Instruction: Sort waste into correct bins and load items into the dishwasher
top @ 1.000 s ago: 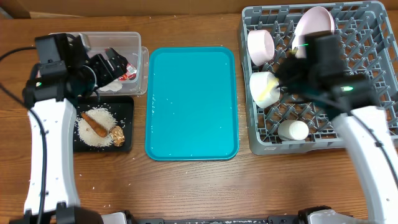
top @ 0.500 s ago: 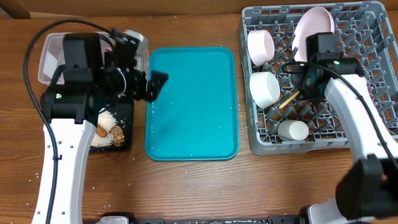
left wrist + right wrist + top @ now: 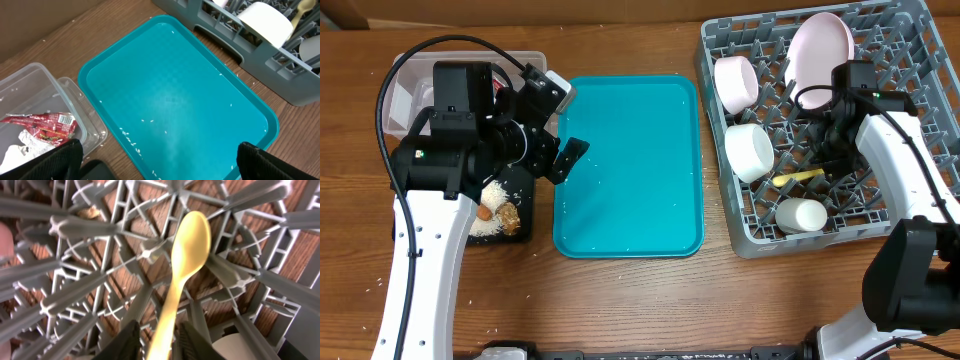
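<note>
The pale yellow spoon (image 3: 187,250) lies on the pegs of the grey dishwasher rack (image 3: 920,60), its handle between the slightly parted fingers of my right gripper (image 3: 159,342), which stands open. From above, the spoon (image 3: 798,178) sits between a white bowl (image 3: 750,150) and the small cup (image 3: 800,215). A pinkish bowl (image 3: 737,82) and the plate (image 3: 820,50) stand further back. My left gripper (image 3: 162,165) hangs wide open and holds nothing over the teal tray's left edge. The clear tub (image 3: 30,85) holds the red foil wrapper (image 3: 42,125) and white paper (image 3: 25,145). The black tray (image 3: 525,232) holds rice (image 3: 495,195), a food stick (image 3: 483,211) and crumbs (image 3: 507,217).
The teal tray (image 3: 630,165) lies between the bins and the rack, with a few rice grains (image 3: 127,134) scattered on it. Loose grains also dot the wooden table (image 3: 620,300) at the front left. The left arm covers part of the tub and the black tray.
The right gripper's fingers have parted from shut, and the spoon now lies lower in the rack. The rack has shifted a little. The left gripper has turned a lot at the teal tray's left edge.
</note>
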Motion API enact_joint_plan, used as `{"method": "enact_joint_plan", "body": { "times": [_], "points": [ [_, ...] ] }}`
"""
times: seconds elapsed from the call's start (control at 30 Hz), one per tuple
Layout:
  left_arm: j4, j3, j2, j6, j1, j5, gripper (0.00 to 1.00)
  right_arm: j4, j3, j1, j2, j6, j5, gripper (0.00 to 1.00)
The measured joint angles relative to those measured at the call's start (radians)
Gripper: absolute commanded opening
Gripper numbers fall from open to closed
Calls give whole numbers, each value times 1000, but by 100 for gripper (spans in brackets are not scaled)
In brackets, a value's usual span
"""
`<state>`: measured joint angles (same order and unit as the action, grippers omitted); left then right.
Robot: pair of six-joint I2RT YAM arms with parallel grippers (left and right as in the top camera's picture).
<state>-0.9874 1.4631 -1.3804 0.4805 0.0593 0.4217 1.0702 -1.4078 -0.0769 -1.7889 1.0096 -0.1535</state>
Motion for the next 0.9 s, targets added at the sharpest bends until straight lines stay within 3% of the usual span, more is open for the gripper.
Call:
{"method": "enact_joint_plan", "body": {
  "times": [0.17,0.3,0.33,0.53,0.73,0.9],
  "points": [
    [0,0,0,2,0,0,100,16,-67,0,22,-111,82,36],
    [0,0,0,2,0,-3,100,108,-220,6,125,-309,212,68],
    [0,0,0,2,0,-4,100,158,-266,16,177,-362,242,100],
    [0,0,0,2,0,-4,100,406,-388,92,509,-503,334,100],
    [1,0,0,2,0,-7,100,590,-392,92,670,-564,305,100],
    [1,0,0,2,0,-7,100,504,-370,92,843,-660,250,100]
  ]
}}
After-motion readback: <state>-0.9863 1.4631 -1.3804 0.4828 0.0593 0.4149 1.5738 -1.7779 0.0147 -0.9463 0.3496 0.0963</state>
